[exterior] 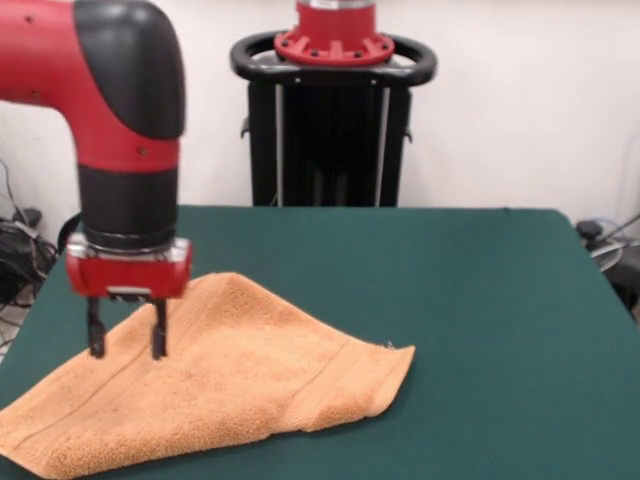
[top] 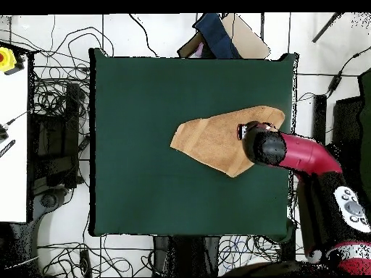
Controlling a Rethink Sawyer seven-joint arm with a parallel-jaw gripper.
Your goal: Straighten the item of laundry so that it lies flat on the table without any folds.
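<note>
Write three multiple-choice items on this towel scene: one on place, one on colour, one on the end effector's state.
1. In the overhead view, the light orange-tan terry towel lies on the table's
A. right half
B. left half
C. exact centre

2. The felt-like tabletop is
A. white
B. dark green
C. blue

3. The red and black arm's end effector is
A. shut on the towel
B. out of sight
C. open over the towel

Key: 1 A, the towel nears the right edge; 2 B, green cloth surrounds the towel; 3 C, the front view shows two fingers apart with towel between them.
</note>
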